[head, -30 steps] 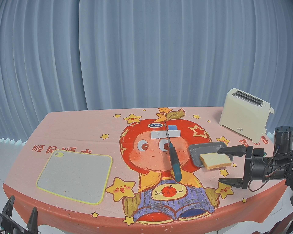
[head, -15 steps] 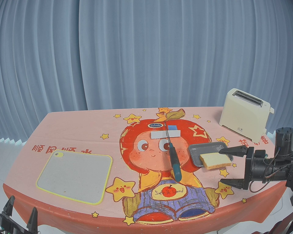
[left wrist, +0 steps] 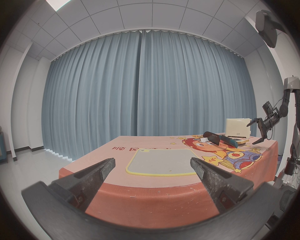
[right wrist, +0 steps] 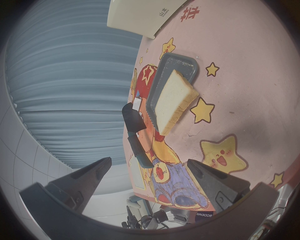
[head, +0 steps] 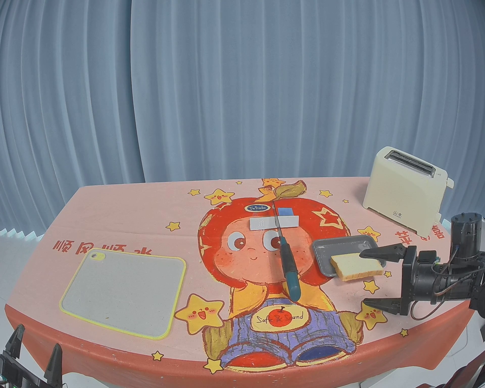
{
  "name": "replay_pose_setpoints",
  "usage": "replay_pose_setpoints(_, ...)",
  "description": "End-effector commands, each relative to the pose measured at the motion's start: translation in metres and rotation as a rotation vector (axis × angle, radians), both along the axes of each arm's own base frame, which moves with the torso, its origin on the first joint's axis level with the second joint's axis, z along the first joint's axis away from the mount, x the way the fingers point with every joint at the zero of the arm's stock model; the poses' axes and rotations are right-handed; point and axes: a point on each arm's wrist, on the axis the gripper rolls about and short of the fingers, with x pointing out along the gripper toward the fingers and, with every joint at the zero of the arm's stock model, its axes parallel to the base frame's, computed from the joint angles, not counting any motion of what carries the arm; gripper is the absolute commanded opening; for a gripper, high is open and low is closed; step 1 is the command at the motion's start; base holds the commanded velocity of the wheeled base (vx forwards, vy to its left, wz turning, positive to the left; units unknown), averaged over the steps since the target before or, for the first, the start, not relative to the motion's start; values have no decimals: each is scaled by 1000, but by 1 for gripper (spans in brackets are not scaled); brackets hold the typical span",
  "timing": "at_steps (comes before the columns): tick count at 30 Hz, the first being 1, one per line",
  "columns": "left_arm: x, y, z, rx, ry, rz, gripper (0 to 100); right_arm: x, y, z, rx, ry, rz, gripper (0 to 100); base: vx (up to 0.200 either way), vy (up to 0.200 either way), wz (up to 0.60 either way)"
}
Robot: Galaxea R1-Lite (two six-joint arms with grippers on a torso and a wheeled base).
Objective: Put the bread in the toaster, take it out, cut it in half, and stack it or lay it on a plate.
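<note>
Blue-grey curtain (head: 242,91), pleated, spans the upper half of the head view from edge to edge. A join between two panels runs down left of centre. Table (head: 81,348) takes the lower half, with a nearly straight far edge. It is covered by a pink cloth (head: 151,212) printed with a cartoon girl and yellow stars, and an orange-red border hangs over the near rim. Pale floor (head: 15,247) shows at the left edge, below the curtain hem. Left wrist view: white grid-tile ceiling (left wrist: 150,15), one lit panel (left wrist: 57,3), white wall (left wrist: 22,103) beside the curtain, dark skirting (left wrist: 28,149), and glossy light floor.
</note>
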Motion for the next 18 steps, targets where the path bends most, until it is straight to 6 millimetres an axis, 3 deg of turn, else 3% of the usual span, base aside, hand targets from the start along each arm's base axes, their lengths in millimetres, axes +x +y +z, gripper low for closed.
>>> replay_pose_setpoints(1, 0, 0, -5, 0, 1, 0, 100, 8, 0, -7, -9, 34, -10, 100, 0, 0, 0)
replay_pose_setpoints(18, 0, 0, -5, 0, 1, 0, 100, 30, -11, -22, 28, 22, -105, 100, 0, 0, 0)
